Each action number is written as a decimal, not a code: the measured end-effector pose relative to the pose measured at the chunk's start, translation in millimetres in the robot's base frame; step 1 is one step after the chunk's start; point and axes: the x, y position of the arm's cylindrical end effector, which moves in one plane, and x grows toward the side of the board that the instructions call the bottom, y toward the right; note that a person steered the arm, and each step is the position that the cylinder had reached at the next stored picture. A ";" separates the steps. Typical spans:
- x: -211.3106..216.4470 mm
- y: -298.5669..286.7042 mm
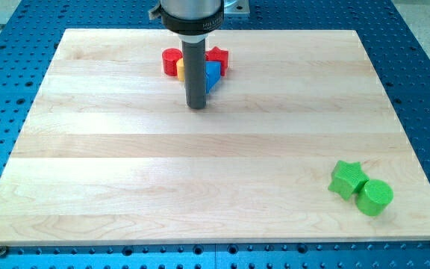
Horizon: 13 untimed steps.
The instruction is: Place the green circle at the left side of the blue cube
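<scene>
The green circle [375,197] lies near the view's bottom right, touching a green star [347,179] on its upper left. A blue block [213,75] sits near the view's top centre, partly hidden behind the rod; its shape is unclear. My tip [197,106] rests on the board just below and left of the blue block, far from the green circle.
A red round block [172,61], a red star [218,56] and a sliver of a yellow block [180,69] cluster with the blue block at the top. The wooden board [200,172] lies on a blue perforated table [424,90].
</scene>
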 end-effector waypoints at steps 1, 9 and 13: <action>40.5 25.3; 55.0 -12.0; 163.4 50.7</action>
